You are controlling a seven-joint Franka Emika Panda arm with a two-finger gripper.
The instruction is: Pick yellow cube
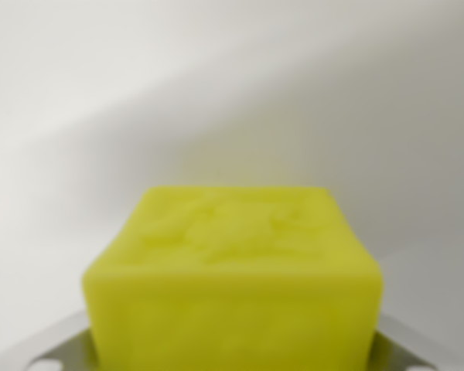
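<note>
Gripper (232,357) fingers (31,352) flanking the blurred yellow cube (232,278).

The bright yellow, soft-edged cube (233,282) fills the lower middle of the wrist view, very close and blurred; its top face shows a shallow embossed pattern, too blurred to read; it sits level, front face toward the camera.

No text, label, brand, number or sign can be read anywhere; the yellow cube (236,286) shows only blurred raised relief on its top face, too soft to make out as letters or figures.
</note>
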